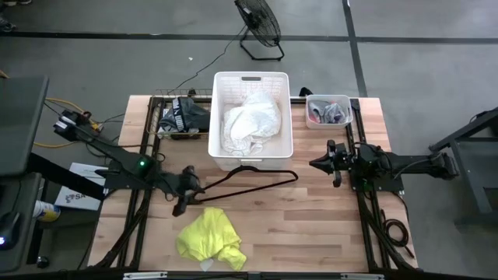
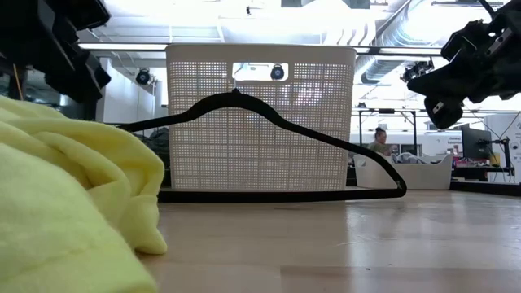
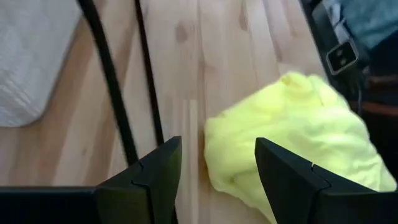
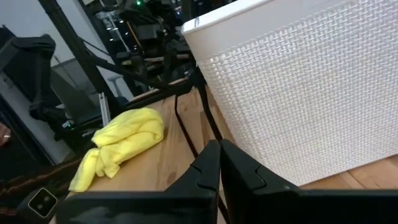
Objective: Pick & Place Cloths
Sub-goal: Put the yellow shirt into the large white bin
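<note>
Left claw (image 1: 181, 204) just beside yellow cloth (image 1: 210, 236)

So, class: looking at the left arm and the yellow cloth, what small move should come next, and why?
Probably lower the left gripper onto the yellow cloth. Its jaws stand open and empty just above the cloth's edge, beside the hanger, while the white cloth already lies in the basket.

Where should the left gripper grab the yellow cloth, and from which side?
Probably the bunched upper fold of the yellow cloth, from straight above. It lies crumpled on the table, raised there, and the open left gripper hangs just beyond that edge, near the hanger.
</note>
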Controlling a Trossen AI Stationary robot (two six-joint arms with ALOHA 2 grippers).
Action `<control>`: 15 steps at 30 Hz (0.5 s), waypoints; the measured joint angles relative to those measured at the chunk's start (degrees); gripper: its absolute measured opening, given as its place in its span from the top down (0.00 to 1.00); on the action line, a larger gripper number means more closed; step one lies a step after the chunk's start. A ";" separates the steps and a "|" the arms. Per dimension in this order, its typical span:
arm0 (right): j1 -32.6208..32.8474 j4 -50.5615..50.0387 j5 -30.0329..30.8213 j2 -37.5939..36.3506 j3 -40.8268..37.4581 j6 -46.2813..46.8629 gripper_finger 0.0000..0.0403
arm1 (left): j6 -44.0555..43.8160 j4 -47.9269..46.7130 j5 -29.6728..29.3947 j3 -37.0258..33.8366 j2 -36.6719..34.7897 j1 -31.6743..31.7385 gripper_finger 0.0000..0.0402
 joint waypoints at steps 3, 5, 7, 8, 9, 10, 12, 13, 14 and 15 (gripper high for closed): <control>-0.02 0.04 -0.39 0.00 0.00 0.00 0.99 | -1.95 -0.99 3.13 2.71 4.80 0.01 0.50; -0.02 0.04 -0.39 0.00 0.00 0.00 0.99 | -3.80 -2.29 5.80 5.04 7.64 0.01 0.50; -0.01 0.07 -0.39 0.00 0.00 0.00 0.99 | -5.56 -4.60 8.43 7.60 10.28 0.01 0.50; 0.00 0.07 -0.41 0.00 0.00 0.00 0.99 | -6.75 -6.21 9.76 8.79 11.56 0.01 0.50; -0.02 0.07 -0.39 0.00 0.00 0.00 0.99 | -8.13 -7.86 11.02 9.83 12.72 0.01 0.50; 0.00 0.07 -0.41 0.00 0.00 0.00 0.99 | -9.68 -9.58 12.02 10.82 13.84 0.01 0.50; 0.00 0.09 -0.41 0.00 0.00 0.00 0.99 | -12.27 -12.22 13.47 12.18 15.78 0.01 0.50; 0.00 0.09 -0.41 0.00 0.00 0.00 0.99 | -13.54 -12.82 14.01 12.36 16.50 0.01 0.50; -0.01 0.11 -0.41 0.00 0.00 0.00 0.99 | -14.91 -13.04 14.45 12.40 17.17 0.01 0.50; -0.02 0.13 -0.41 0.00 0.00 0.00 0.99 | -16.13 -13.10 14.65 12.40 17.81 0.01 0.50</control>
